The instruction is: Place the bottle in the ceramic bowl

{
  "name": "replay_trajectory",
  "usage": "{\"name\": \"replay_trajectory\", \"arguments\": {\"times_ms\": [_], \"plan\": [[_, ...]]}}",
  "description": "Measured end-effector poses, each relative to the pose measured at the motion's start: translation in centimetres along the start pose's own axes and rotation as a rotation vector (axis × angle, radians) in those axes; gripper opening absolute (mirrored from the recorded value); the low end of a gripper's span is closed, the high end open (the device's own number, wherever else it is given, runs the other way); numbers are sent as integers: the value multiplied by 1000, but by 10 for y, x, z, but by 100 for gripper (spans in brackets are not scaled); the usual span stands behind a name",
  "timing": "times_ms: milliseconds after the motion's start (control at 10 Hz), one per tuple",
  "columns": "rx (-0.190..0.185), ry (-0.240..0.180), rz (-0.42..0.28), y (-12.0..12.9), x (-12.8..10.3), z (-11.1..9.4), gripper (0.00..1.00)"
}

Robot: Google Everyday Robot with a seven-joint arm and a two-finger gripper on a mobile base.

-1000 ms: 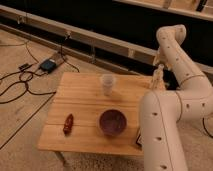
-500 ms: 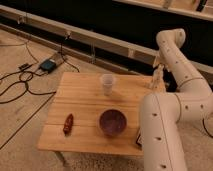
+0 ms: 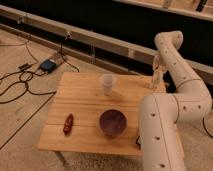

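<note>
Now | gripper [image 3: 156, 76] at far right edge of table [image 3: 82, 95] | jaws unclear | ceramic bowl [image 3: 112, 122] near front

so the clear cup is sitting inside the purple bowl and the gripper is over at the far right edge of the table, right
Not quite. The clear plastic cup is not inside the ceramic bowl: it stands on the table apart from the bowl, farther from the camera, as the camera view shows. The gripper is at the table's far right edge.
</note>
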Motion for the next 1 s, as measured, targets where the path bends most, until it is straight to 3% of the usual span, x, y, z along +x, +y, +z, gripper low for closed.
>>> {"name": "replay_trajectory", "arguments": {"times_ms": [200,1000], "plan": [[-2,0,-1,-1,0,0,1],[17,-5,-22,-10,-4,-11,0]]}}
